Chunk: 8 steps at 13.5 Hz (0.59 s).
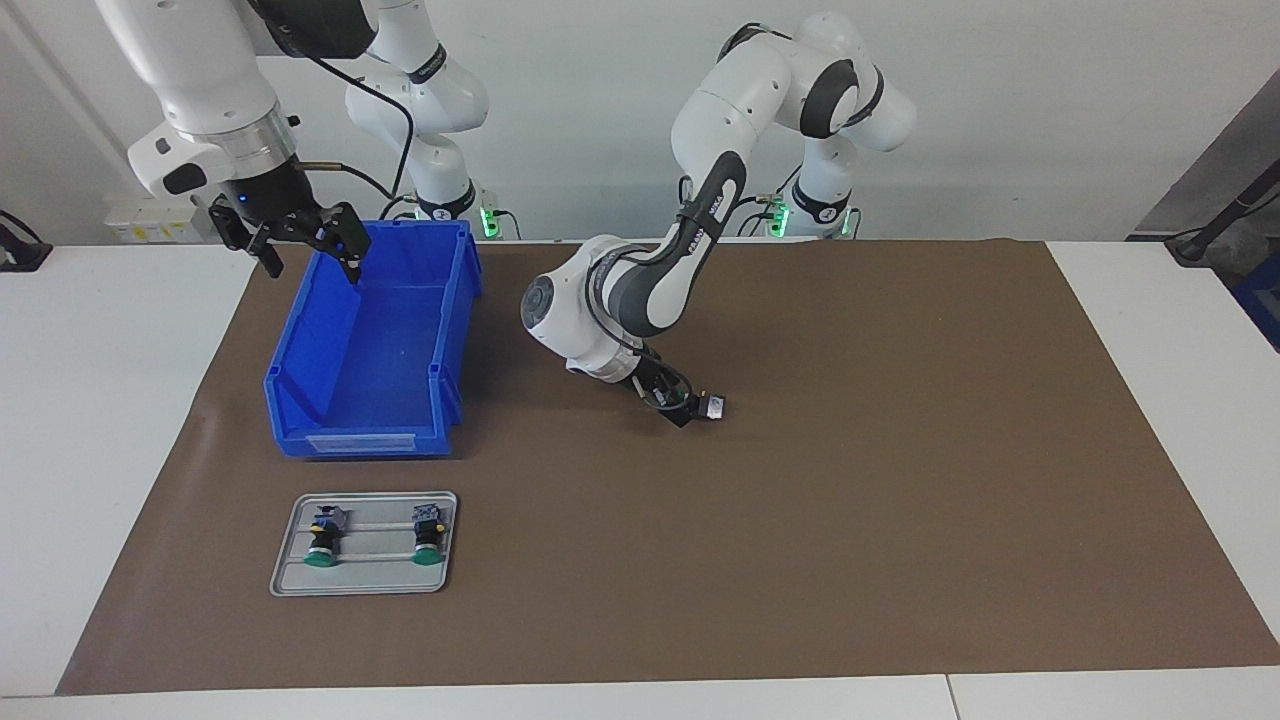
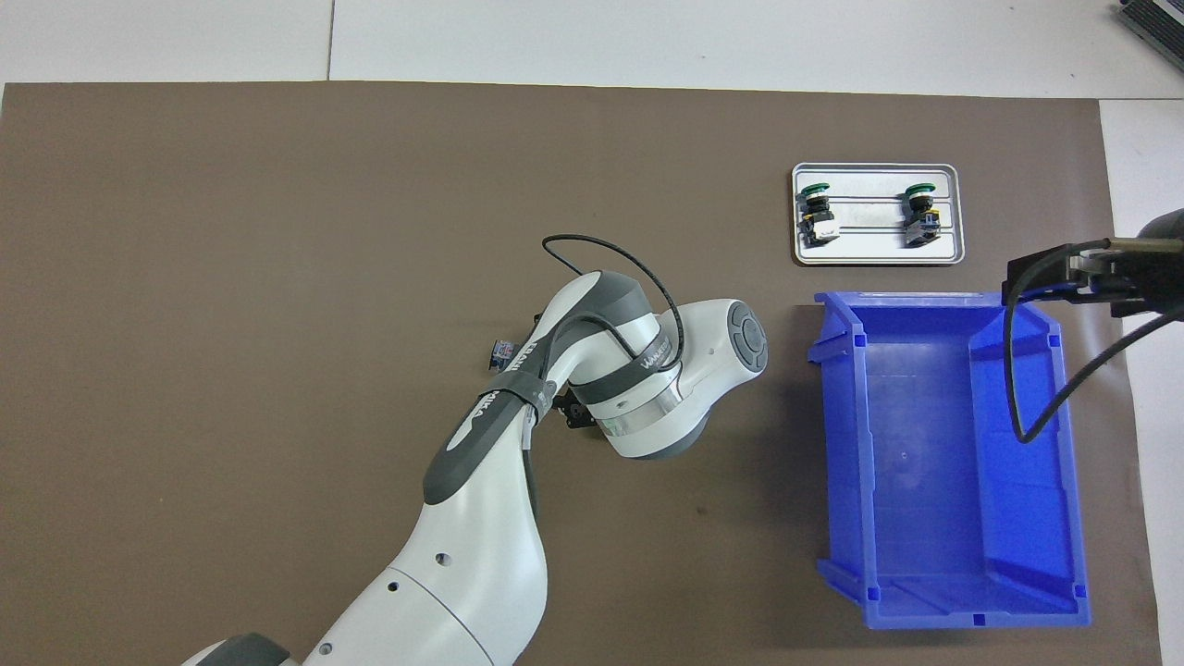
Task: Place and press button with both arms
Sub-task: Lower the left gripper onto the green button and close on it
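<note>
My left gripper [image 1: 688,408] is low over the middle of the brown mat, its wrist bent steeply down. It is closing on a button [image 1: 712,407], whose blue-grey block sticks out at the fingertips; the green cap is hidden. In the overhead view only the block's tip [image 2: 502,353] shows beside the arm. My right gripper [image 1: 305,248] is open and empty, up over the rim of the blue bin [image 1: 360,440] farthest from the robots. It also shows at the edge of the overhead view [image 2: 1064,273].
A grey metal tray [image 1: 375,575] lies farther from the robots than the bin and holds two more green-capped buttons [image 1: 322,540] [image 1: 428,537] lying on their sides. The bin [image 2: 837,462] has nothing in it. The tray also shows in the overhead view [image 2: 869,250].
</note>
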{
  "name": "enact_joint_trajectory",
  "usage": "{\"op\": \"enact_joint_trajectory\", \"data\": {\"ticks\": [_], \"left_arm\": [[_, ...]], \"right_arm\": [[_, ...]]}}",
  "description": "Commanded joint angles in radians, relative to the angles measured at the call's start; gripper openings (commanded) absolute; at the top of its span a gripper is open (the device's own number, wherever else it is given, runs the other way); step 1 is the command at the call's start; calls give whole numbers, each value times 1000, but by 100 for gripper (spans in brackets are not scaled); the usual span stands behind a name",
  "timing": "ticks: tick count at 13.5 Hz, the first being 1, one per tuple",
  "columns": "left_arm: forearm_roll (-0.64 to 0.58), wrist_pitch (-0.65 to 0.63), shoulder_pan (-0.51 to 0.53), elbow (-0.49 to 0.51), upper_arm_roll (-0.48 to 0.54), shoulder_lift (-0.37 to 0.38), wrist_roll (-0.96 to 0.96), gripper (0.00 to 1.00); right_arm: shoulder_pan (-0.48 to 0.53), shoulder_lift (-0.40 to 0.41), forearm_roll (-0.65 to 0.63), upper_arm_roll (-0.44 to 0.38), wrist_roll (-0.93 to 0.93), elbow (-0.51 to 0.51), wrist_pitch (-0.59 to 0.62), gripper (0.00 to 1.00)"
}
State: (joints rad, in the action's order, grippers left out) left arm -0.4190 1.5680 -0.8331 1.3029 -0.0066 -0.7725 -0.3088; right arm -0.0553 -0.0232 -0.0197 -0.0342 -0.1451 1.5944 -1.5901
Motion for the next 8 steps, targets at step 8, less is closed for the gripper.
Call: {"op": "enact_joint_trajectory", "data": {"ticks": [8], "left_arm": [[14,-5,0,-8,33,-27,-3,11]], "right_arm": [[9,3,20,5,19,-8,15,100]]}}
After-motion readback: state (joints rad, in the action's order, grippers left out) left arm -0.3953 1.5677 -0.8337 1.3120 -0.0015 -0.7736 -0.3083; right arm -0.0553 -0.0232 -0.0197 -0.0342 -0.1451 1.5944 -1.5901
